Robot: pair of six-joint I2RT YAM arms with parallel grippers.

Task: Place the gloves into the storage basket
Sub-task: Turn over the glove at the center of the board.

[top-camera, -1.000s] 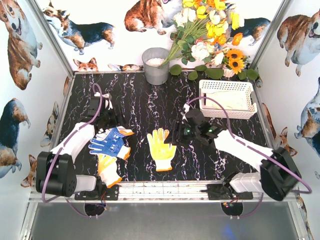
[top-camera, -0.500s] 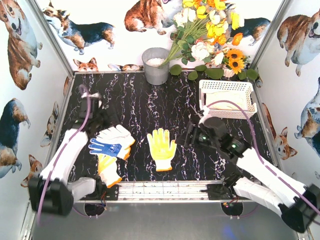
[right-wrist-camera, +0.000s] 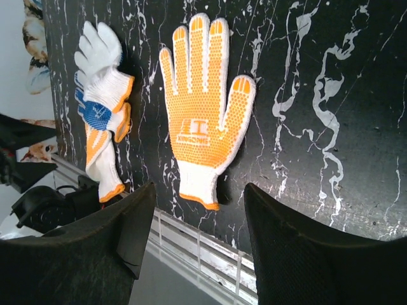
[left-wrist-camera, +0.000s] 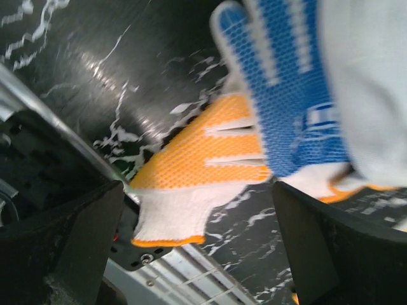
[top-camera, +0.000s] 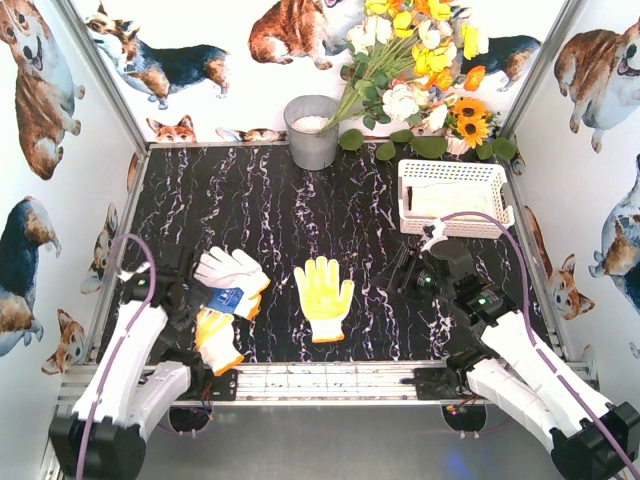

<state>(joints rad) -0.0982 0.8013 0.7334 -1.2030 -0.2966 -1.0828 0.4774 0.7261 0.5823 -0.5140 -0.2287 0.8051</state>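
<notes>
The black marbled table [top-camera: 300, 200] carries nearly all the work left to do. The white lattice storage basket [top-camera: 455, 172] stands at about two o'clock on it. Something pale lies on the basket's floor, but I cannot tell whether that is a glove. A grey metal bucket [top-camera: 312, 132] stands at twelve o'clock and plays no part.

Four gloves are plainly not yet in the basket. The yellow-dotted glove [top-camera: 323, 297] lies flat and alone near the table's middle, a little toward six o'clock, palm up with its cuff toward the near edge. The other three make an overlapping heap at eight o'clock. The white glove [top-camera: 232, 267] is on top, the blue-palmed glove [top-camera: 227, 298] is under it, and the orange-palmed glove [top-camera: 215, 340] is lowest and nearest the rail.

The left gripper [left-wrist-camera: 198, 213] hangs over that heap at its nine o'clock side, its jaws spread wide with nothing between them. The right gripper [right-wrist-camera: 194, 216] hovers at about four o'clock, between the basket and the yellow-dotted glove. Its jaws are apart and empty too, and its camera looks down on that glove.

My reading is that the task is at best barely begun: each of the four gloves needs its own pick and carry to two o'clock.
</notes>
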